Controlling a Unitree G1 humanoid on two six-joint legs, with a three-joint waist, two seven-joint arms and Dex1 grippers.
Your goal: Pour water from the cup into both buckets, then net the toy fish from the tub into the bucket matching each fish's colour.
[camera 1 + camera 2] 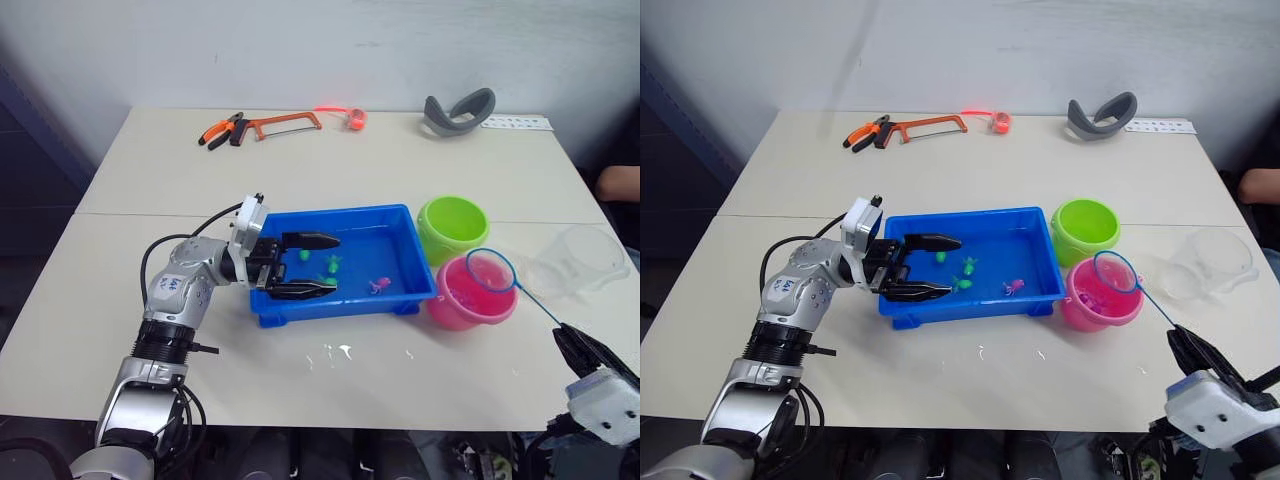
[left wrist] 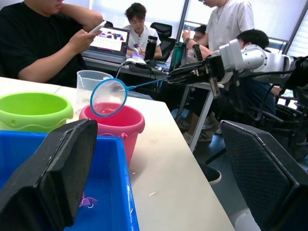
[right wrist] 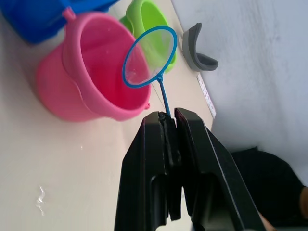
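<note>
Hovering over the pink bucket [image 1: 472, 292], the net [image 1: 491, 270] sits clamped in the right gripper [image 3: 168, 115]; left gripper [image 1: 318, 265] gapes empty over the tub [image 1: 330, 307].

Beige table [image 1: 150, 190] with blue tub [image 1: 395, 225], green bucket [image 1: 452, 228], pink bucket [image 1: 470, 300], cup [image 1: 580, 262], hacksaw [image 1: 285, 124], pliers [image 1: 222, 130].

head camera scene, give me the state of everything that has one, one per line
left gripper: open, fingers over the tub's left end
right gripper: shut on net
net: held above the pink bucket
pink bucket: upright
green bucket: upright
cup: upright on the table
tub: holds green and pink toy fish
</note>
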